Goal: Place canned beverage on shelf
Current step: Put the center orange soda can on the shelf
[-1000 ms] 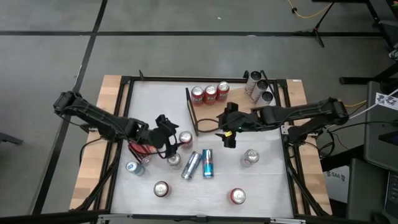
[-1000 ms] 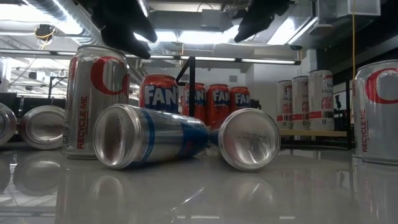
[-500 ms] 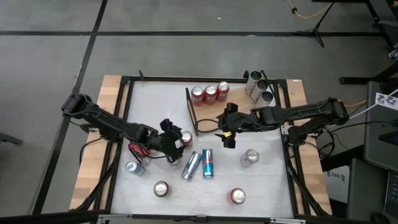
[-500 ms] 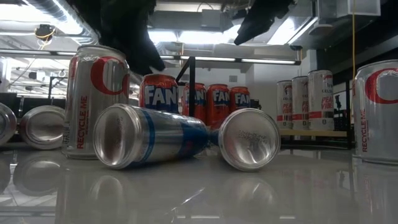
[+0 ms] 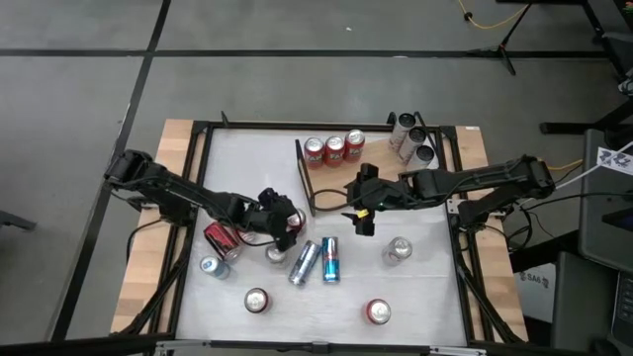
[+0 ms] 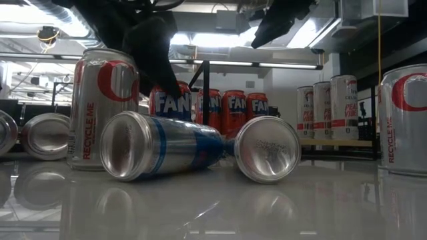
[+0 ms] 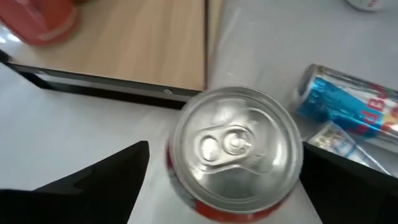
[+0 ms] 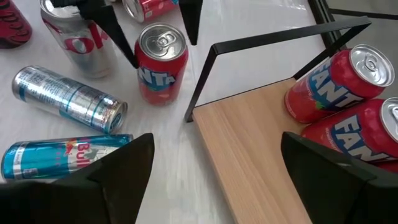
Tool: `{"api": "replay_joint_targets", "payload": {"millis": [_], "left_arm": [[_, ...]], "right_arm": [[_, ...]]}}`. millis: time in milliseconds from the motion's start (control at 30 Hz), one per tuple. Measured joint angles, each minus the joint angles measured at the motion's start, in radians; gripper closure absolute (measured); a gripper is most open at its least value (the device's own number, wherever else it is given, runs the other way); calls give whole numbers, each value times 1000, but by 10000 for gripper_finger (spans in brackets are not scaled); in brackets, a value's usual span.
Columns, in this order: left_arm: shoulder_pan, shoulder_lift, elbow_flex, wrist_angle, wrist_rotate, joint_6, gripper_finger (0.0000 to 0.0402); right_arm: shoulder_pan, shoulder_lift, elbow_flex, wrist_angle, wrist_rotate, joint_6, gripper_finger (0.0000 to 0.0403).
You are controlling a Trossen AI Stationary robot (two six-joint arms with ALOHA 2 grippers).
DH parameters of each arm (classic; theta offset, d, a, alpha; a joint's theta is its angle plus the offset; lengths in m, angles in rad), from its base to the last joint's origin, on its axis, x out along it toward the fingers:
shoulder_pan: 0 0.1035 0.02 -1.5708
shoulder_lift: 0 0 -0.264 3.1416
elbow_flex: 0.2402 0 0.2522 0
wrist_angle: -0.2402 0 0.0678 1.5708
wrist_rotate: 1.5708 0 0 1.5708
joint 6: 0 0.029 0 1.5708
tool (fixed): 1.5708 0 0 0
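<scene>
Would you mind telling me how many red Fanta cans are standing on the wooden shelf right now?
3, upright in a row along the shelf's far edge, seen from above: left can, middle can, right can. None appears hidden.

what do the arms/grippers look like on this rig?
Both arms are dark, slim and jointed. Left gripper and right gripper each have two flat black tapering fingers. Dark cables trail from both arms, with red near the left wrist and a green spot near the right.
</scene>
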Motion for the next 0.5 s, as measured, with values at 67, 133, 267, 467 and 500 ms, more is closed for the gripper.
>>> {"api": "replay_joint_targets", "payload": {"millis": [67,133,267,467,500], "left_arm": [[-1,0,0,2,24,0,13],[-2,0,0,4,35,-1,13],[1,0,0,3,36,-18,13],[19,40,0,8,79,-28,13],[22,52,0,15,90,-32,13]], "right_arm": [[0,0,0,0,0,0,61],[-1,0,0,0,0,0,61],[-1,0,0,0,0,-1,61],[-1,0,0,0,0,-8,61],[-1,0,0,0,0,-8,61]]}}
